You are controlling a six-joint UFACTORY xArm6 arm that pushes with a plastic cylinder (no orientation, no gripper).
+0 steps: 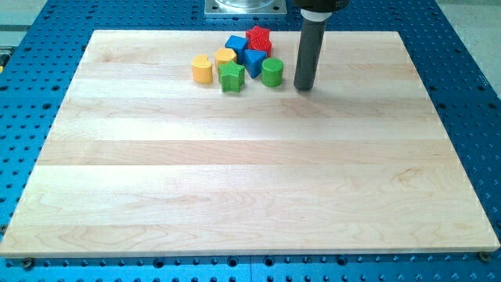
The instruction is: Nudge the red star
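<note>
The red star point(258, 37) stands at the view's top of a tight cluster of blocks near the board's top edge. Around it are a blue cube point(236, 45), a blue triangular block point(254, 59), a yellow-orange block point(225, 57), a yellow heart point(202, 69), a green star point(231, 77) and a green cylinder point(272, 71). My tip point(304, 84) rests on the board just to the right of the green cylinder, apart from it, and below and right of the red star.
The wooden board point(250, 172) lies on a blue perforated table point(470, 78). A metal base plate point(246, 6) sits at the view's top, behind the cluster.
</note>
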